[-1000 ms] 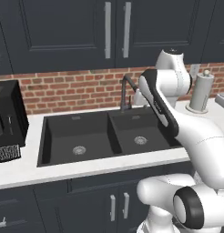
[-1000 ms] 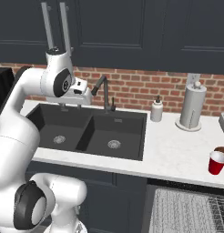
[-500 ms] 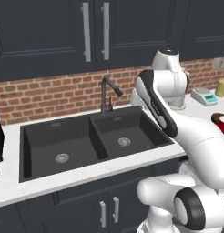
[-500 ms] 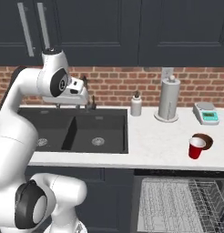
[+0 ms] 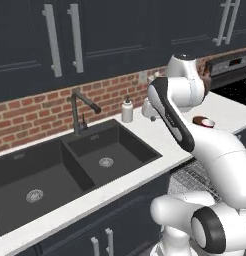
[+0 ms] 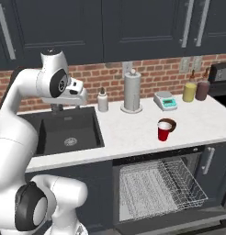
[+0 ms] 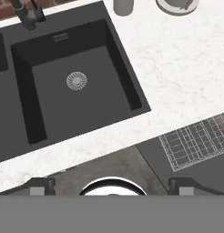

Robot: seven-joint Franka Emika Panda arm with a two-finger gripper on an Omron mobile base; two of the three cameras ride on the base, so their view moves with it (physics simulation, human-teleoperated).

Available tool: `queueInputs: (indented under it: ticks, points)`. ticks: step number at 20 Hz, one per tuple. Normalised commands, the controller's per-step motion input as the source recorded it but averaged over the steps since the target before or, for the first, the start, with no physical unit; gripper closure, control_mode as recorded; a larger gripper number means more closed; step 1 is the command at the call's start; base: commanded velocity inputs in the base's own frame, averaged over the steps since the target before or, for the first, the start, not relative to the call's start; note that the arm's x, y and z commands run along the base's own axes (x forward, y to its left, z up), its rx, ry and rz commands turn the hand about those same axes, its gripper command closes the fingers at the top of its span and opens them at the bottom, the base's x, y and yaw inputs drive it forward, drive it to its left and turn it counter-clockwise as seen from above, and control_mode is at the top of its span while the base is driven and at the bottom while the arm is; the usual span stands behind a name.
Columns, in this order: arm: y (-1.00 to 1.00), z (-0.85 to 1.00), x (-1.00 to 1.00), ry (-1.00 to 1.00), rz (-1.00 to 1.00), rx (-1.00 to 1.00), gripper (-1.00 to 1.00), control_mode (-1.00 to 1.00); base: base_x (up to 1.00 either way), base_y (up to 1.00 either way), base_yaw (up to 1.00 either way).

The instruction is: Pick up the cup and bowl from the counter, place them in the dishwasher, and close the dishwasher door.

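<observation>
The red cup stands upright on the white counter, right of the sink. The dark brown bowl sits just behind it, touching or nearly so; the bowl also peeks out past my arm. Below the counter the dishwasher is open, its silver wire rack pulled out over the dropped door. My gripper is open and empty, its fingertips wide apart. It hangs high over the counter's front edge by the right sink basin, well left of the cup.
A paper towel holder, soap bottle, small scale, yellow bottle and brown bottle line the brick back wall. The faucet rises behind the sink. A stove stands at the far right.
The base has turned right, so both base views have shifted: the sink slid left, and the cup, bowl and open dishwasher came toward the middle. The arm keeps its pose.
</observation>
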Motion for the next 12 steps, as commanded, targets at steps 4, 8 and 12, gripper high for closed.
queueInputs:
  ticks: [4, 8, 12]
  points:
    - [0.0, 0.0, 0.0, 0.0, 0.0, 0.0, -1.0, 1.0, 0.0, 0.23, -0.42]
    - [0.0, 0.0, 0.0, 0.0, 0.0, 0.0, -1.0, 1.0, 0.01, 0.32, -0.39]
    - [0.0, 0.0, 0.0, 0.0, 0.0, 0.0, -1.0, 1.0, 0.07, 0.34, -0.34]
